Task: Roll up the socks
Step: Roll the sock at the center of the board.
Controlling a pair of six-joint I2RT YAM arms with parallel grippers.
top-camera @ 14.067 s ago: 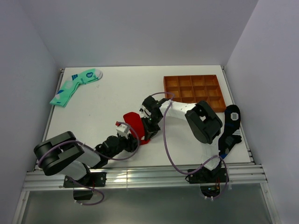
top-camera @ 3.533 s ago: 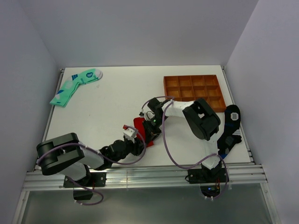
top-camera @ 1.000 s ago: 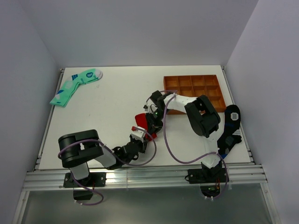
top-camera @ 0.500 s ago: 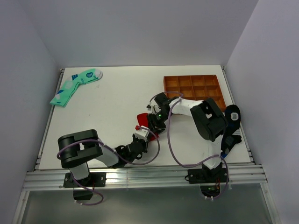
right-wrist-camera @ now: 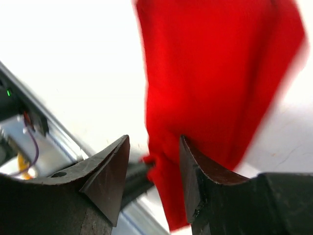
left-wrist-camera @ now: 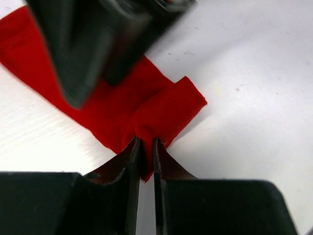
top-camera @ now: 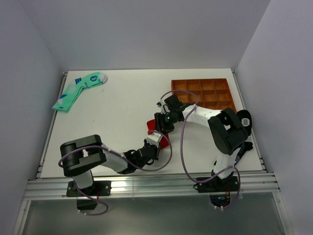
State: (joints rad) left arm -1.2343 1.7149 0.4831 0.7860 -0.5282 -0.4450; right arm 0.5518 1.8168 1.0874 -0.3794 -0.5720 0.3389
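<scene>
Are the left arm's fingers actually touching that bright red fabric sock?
Touching. The left wrist view shows the left arm's fingers pinched together on a folded edge of the bright red fabric sock, with red cloth squeezed between them.

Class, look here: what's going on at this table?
Two robot arms are working on the red socks. The left gripper has its jaws pinched on a folded edge of the fabric. The right gripper hangs over the socks, jaws apart, holding nothing. A mint-green sock and a black sock lie off to the sides.
</scene>
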